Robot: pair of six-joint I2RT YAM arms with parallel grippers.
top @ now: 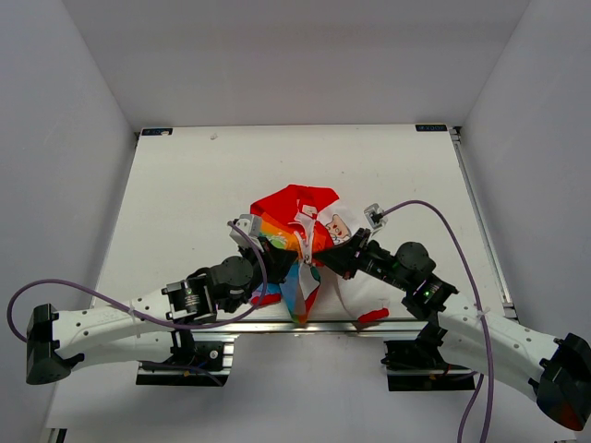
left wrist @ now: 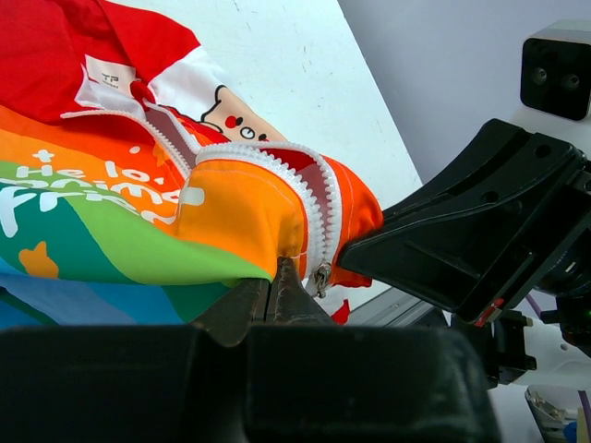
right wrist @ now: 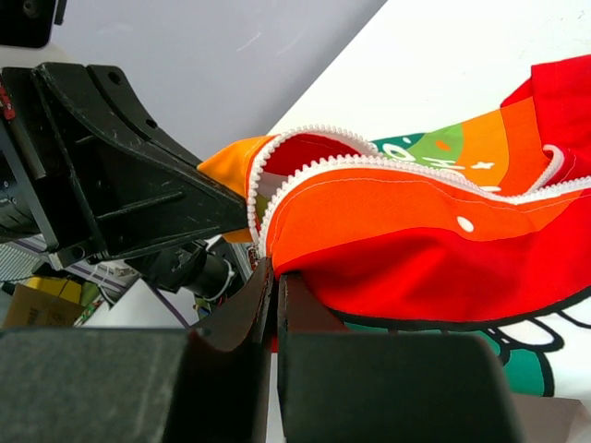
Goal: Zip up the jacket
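Jacket (top: pixel 297 203) on white table (top: pixel 185 185), grey walls (top: pixel 295 55)

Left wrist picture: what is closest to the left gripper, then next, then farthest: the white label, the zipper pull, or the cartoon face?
1. Zipper pull, just right of the left gripper.
2. Cartoon face, higher up the jacket.
3. White label, far top left.

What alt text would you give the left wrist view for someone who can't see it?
The left tool, shut, pinches the edge of the rainbow-striped jacket beside its white zipper teeth and metal slider. The black right tool meets the orange fabric from the right, over a white table.
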